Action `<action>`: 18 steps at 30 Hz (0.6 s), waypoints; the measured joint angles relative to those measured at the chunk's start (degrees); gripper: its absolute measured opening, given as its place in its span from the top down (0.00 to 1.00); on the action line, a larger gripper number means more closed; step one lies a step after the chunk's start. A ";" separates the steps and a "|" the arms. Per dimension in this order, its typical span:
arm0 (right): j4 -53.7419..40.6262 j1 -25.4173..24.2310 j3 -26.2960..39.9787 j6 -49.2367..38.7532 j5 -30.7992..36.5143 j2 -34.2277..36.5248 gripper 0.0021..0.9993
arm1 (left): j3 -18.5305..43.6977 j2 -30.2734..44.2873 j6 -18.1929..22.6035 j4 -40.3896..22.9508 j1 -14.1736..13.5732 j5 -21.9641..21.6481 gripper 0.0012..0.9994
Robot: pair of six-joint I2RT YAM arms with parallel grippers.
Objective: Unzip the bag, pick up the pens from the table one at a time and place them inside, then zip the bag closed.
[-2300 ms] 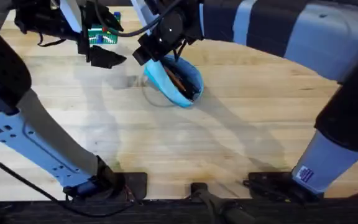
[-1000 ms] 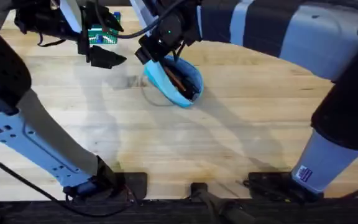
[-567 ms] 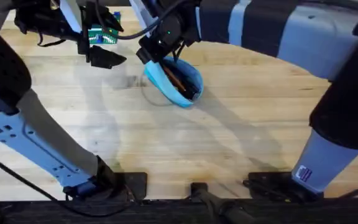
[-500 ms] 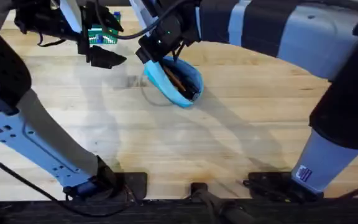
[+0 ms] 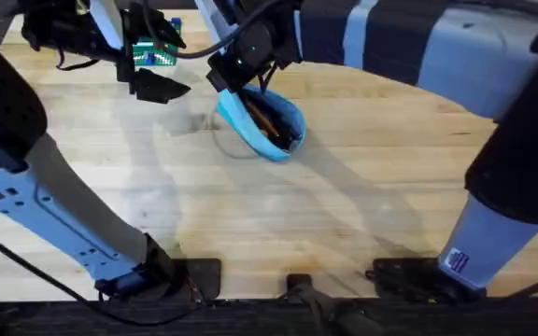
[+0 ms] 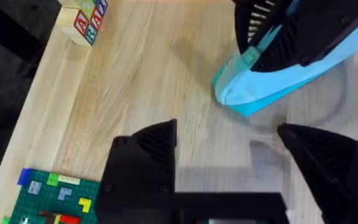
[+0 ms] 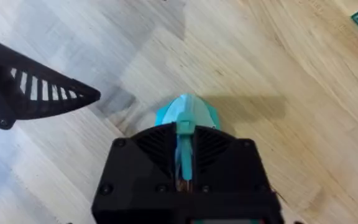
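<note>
A: Where is the bag found?

B: It is seen lying on the table toward the far side, a little left of the middle. It is gaping open, and orange-red and dark pens are seen inside it.

A: How is the right gripper set against the bag?

B: It is placed at the bag's far-left end. In the right wrist view its two fingers are closed tight on a thin turquoise strip at that end, with the tip of the bag sticking out past them. Whether the strip is the zipper tab or a fold of cloth cannot be told.

A: And the left gripper?

B: It is held to the left of the bag, well apart from it, above bare wood. In the left wrist view its jaws are spread wide, and nothing is held between them. The bag's end is seen beyond it, with the right gripper clamped over it.

A: What else is seen near the bag?

B: A green brick plate with small coloured bricks is seen farther left of the bag, beyond the left gripper. Lettered wooden blocks are seen at the table's edge in the left wrist view.
</note>
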 joint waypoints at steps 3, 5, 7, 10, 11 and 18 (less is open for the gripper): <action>0.00 -0.04 0.00 0.00 0.12 -0.01 0.91 | 0.00 0.00 -0.01 -0.01 0.00 0.00 0.01; 0.00 -0.04 0.00 0.00 0.12 0.00 0.94 | 0.00 0.00 -0.01 -0.01 0.00 0.00 0.01; 0.02 -0.04 0.00 0.00 0.12 0.00 0.95 | 0.00 0.00 -0.01 -0.01 0.00 0.00 0.01; 0.23 -0.04 0.00 0.00 0.12 0.00 0.95 | 0.00 0.00 -0.01 -0.01 0.00 0.00 0.01; 0.28 -0.05 0.00 0.00 0.12 0.00 0.95 | 0.00 0.00 -0.01 -0.01 0.00 0.00 0.01; -0.55 -0.04 1.12 -0.07 0.32 0.00 0.97 | 0.00 0.00 0.01 -0.21 0.00 0.00 0.01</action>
